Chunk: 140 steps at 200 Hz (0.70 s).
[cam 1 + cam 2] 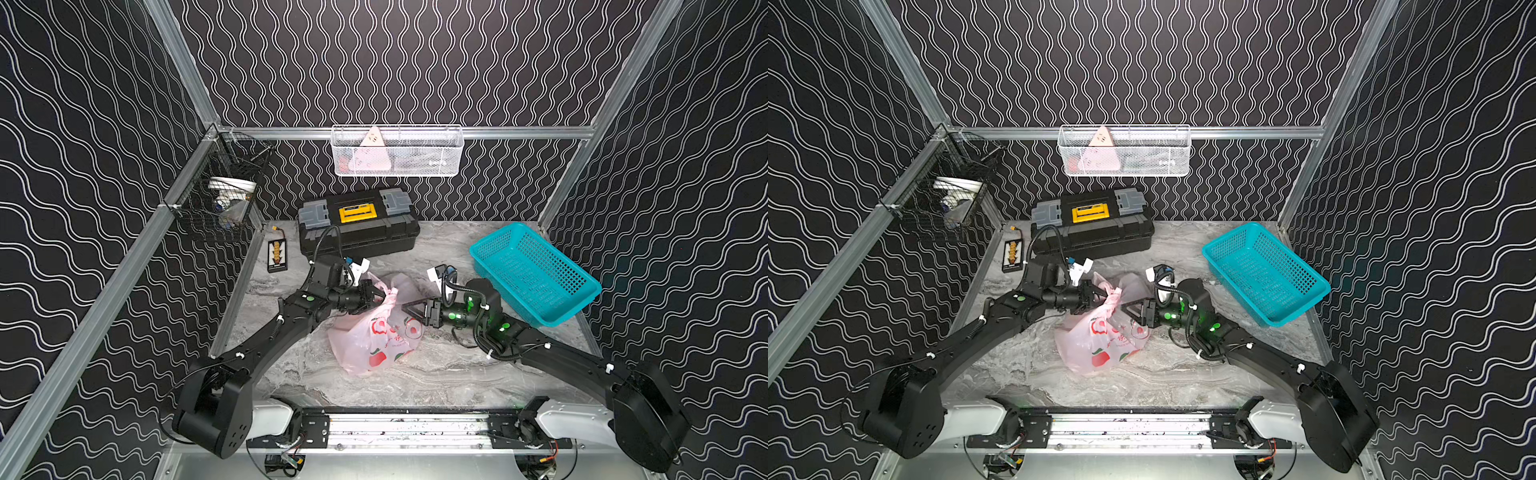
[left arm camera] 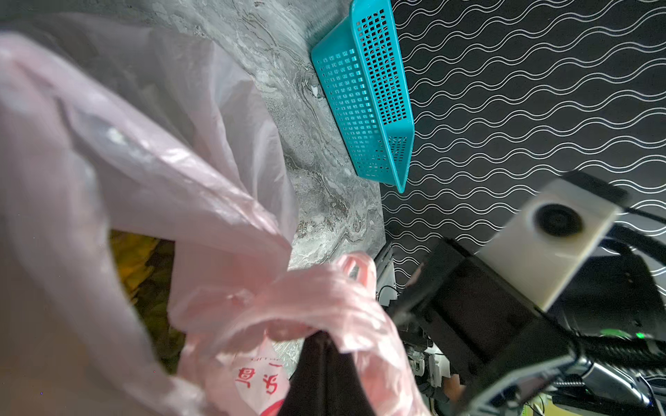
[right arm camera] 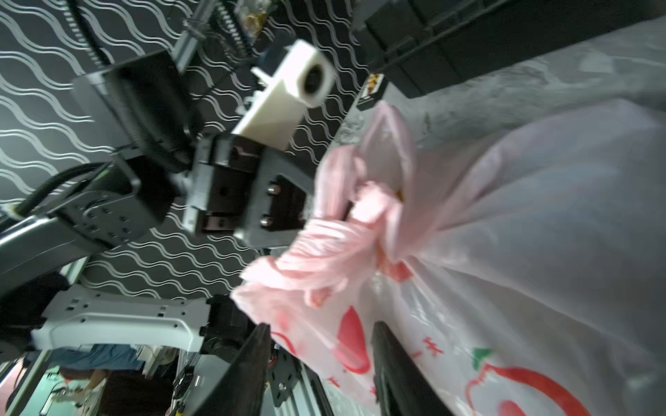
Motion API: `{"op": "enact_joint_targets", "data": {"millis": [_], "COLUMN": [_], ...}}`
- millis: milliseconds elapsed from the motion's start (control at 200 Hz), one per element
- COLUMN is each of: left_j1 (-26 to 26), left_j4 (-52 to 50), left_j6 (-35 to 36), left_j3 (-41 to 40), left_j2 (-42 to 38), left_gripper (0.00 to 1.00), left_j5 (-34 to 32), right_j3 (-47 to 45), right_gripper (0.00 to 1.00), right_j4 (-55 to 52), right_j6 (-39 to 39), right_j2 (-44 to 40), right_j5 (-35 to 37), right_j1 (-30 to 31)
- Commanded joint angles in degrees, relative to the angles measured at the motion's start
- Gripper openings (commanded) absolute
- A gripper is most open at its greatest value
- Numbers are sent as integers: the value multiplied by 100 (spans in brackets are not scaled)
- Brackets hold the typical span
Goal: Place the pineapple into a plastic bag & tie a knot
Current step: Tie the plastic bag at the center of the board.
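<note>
Left wrist view: yellow pineapple (image 2: 134,258) inside the plastic bag (image 2: 201,180).

Your left arm (image 1: 266,340) reaches in from the near left. Its left gripper (image 1: 381,296) is clamped tight, pinching a twisted strip of the plastic bag (image 1: 374,345). Your right arm (image 1: 561,353) comes in from the near right, elbow bent. Its right gripper (image 1: 409,308) faces left toward the left gripper, jaws standing apart.
</note>
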Motion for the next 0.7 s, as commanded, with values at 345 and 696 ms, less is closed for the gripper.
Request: {"op": "enact_joint_targets", "data": {"millis": [345,696], "left_j1": [-6,-5], "left_j4": [-12,29], "left_j6": [144,127], "left_j3": [60,25], "left_j2": [6,-30], "left_gripper": [0,0], "left_j5": [-9,6], "right_j3": [-56,193], "right_gripper": [51,52], "right_j4": [1277,1440], "right_j6": [616,702], "right_j2": [754,1184], "right_j5": [-775,-634], "right_j1": [182,410]}}
